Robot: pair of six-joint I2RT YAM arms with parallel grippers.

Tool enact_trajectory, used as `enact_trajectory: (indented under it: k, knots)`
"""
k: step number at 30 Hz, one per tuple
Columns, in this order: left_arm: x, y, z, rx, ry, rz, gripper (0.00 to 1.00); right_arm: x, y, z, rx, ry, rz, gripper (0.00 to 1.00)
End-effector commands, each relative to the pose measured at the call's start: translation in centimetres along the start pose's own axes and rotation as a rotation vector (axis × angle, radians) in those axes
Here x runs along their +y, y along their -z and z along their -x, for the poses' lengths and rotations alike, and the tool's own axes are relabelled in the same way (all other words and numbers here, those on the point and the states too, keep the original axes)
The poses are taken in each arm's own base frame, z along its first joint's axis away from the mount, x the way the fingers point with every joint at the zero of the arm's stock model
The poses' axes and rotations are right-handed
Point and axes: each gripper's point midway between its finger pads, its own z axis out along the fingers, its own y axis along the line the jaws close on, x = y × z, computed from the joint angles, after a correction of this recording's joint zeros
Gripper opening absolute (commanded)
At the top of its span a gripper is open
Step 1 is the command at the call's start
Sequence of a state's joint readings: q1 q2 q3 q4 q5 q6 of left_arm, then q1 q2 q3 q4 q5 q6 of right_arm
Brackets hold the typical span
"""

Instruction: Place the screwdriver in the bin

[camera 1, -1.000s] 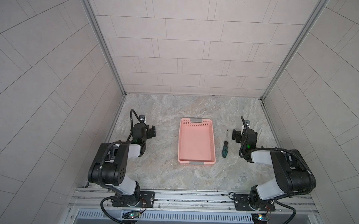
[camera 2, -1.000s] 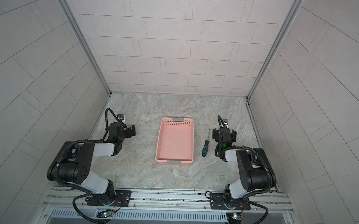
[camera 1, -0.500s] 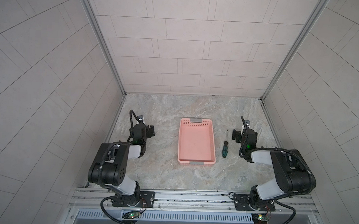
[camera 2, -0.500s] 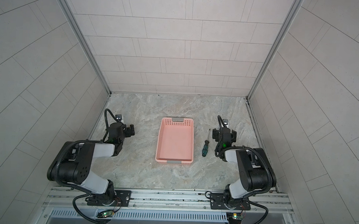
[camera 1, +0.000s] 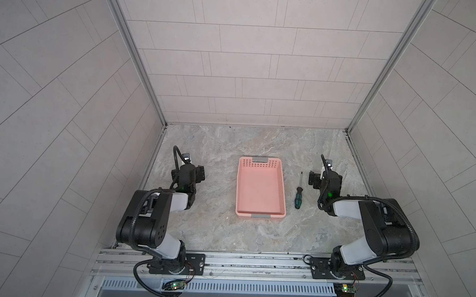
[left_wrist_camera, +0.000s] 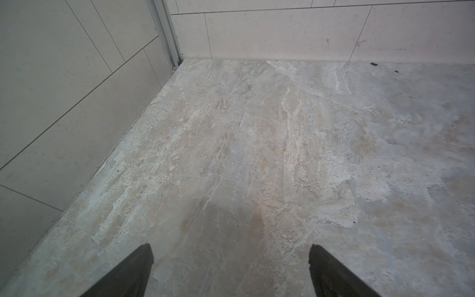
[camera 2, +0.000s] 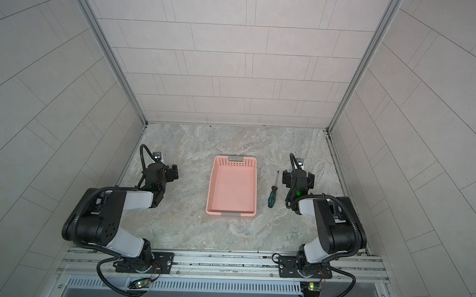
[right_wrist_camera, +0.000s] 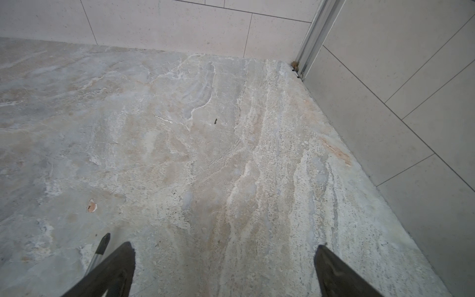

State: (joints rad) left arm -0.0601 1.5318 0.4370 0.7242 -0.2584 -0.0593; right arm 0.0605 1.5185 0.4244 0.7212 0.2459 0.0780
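Inspection of the marbled surface (camera 1: pixel 227 231) found the bin (camera 1: pixel 260 191) lying at its centre in both top views, long axis running 12 to 6 o'clock, perforated end wall toward 12, nothing inside it (camera 2: pixel 232 190). The screwdriver (camera 1: pixel 298 198) lay flat on the surface at 3 o'clock of the bin, near its long wall but not touching it, shaft toward 12 o'clock and green-and-black handle toward 6 (camera 2: pixel 272 196). The right claw (camera 1: pixel 325 180) sat low, just beside the screwdriver at its 3 o'clock, level with the shaft. In the right wrist view this claw (right_wrist_camera: pixel 225 246) stood spread wide over bare surface, gripping nothing; the dark screwdriver tip (right_wrist_camera: pixel 104 244) showed just outside one of its fingers (right_wrist_camera: pixel 113 270), and whether they touched could not be told. The left claw (camera 1: pixel 187 173) sat at 9 o'clock of the bin, well apart from it; the left wrist view showed it (left_wrist_camera: pixel 230 249) likewise spread, with only surface between its jaws.
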Motion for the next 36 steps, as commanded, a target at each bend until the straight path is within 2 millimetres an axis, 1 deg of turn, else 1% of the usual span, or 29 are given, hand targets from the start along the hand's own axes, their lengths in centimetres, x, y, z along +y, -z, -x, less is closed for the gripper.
enact_trajectory:
  k: [1, 2, 3, 5, 6, 7, 8, 10, 11, 12, 14, 16, 18, 20, 21, 22, 24, 26, 28, 30, 34, 36]
  knots:
    - [-0.6, 0.1, 1.3, -0.018, -0.017, -0.035, 1.0, 0.0, 0.0, 0.7, -0.012, 0.008, 0.0, 1.0]
    - [-1.2, 0.3, 2.2, -0.017, -0.034, -0.064, 1.0, 0.0, 0.1, 0.7, -0.019, 0.008, 0.0, 1.0]
    - [-1.4, 0.7, 3.3, 0.01, -0.055, -0.065, 1.0, -0.5, 0.4, 1.2, -0.03, 0.003, -0.032, 1.0]
    - [-0.4, 1.8, 6.3, 0.07, -0.046, -0.005, 1.0, -2.4, 1.3, 2.5, 0.032, -0.021, -0.135, 1.0]
    - [0.1, 2.6, 8.2, 0.077, -0.024, 0.01, 1.0, -3.6, 1.8, 3.6, 0.075, -0.059, -0.185, 1.0]
    - [0.3, 3.7, 10.2, 0.071, 0.011, 0.009, 1.0, -4.3, 2.5, 5.1, 0.093, -0.093, -0.206, 1.0]
    - [0.4, 4.8, 12.0, 0.06, 0.043, -0.005, 1.0, -4.5, 3.2, 6.2, 0.097, -0.11, -0.202, 1.0]
    - [0.1, 7.8, 15.6, 0.027, 0.11, -0.072, 1.0, -4.6, 5.3, 8.4, 0.091, -0.174, -0.168, 1.0]
    - [-0.1, 9.0, 16.8, 0.016, 0.128, -0.104, 1.0, -4.7, 6.2, 9.1, 0.096, -0.206, -0.156, 1.0]
    - [0.0, 10.4, 18.5, -0.002, 0.164, -0.125, 1.0, -4.7, 7.1, 10.0, 0.102, -0.24, -0.135, 1.0]
    - [0.7, 12.3, 20.2, 0.002, 0.252, -0.123, 1.0, -4.5, 8.8, 11.0, 0.146, -0.264, -0.097, 1.0]
    - [0.0, 13.8, 21.4, 0.036, 0.232, -0.182, 1.0, -3.6, 10.0, 11.6, 0.198, -0.262, -0.024, 0.99]
    - [-0.5, 14.6, 21.8, 0.083, 0.216, -0.216, 1.0, -2.2, 10.9, 11.6, 0.242, -0.246, 0.059, 0.99]
    - [-1.6, 14.8, 21.4, 0.127, 0.185, -0.277, 1.0, -0.9, 11.4, 11.1, 0.282, -0.244, 0.126, 0.99]
    - [-2.3, 14.7, 21.0, 0.151, 0.172, -0.313, 1.0, -0.3, 11.6, 10.6, 0.314, -0.25, 0.154, 0.99]
    - [-3.4, 14.7, 20.2, 0.178, 0.141, -0.367, 1.0, 0.5, 11.9, 10.3, 0.343, -0.25, 0.182, 0.98]
    - [-4.7, 14.3, 18.3, 0.233, 0.105, -0.434, 1.0, 1.6, 12.4, 9.4, 0.376, -0.219, 0.198, 0.96]
    - [-5.6, 14.0, 16.2, 0.27, 0.087, -0.481, 0.98, 2.0, 12.7, 8.2, 0.4, -0.174, 0.166, 0.96]
    - [-5.9, 13.8, 14.8, 0.305, 0.099, -0.487, 0.98, 2.6, 12.8, 6.8, 0.435, -0.166, 0.16, 0.93]
    - [-6.1, 14.3, 14.2, 0.322, 0.078, -0.505, 0.98, 3.6, 12.6, 4.8, 0.489, -0.16, 0.17, 0.91]
    - [-5.8, 14.4, 13.7, 0.306, 0.069, -0.481, 0.98, 4.8, 12.3, 1.7, 0.588, -0.118, 0.146, 0.87]
    - [-5.3, 14.2, 13.6, 0.31, 0.066, -0.443, 0.98, 5.5, 12.1, 0.3, 0.63, -0.105, 0.141, 0.85]
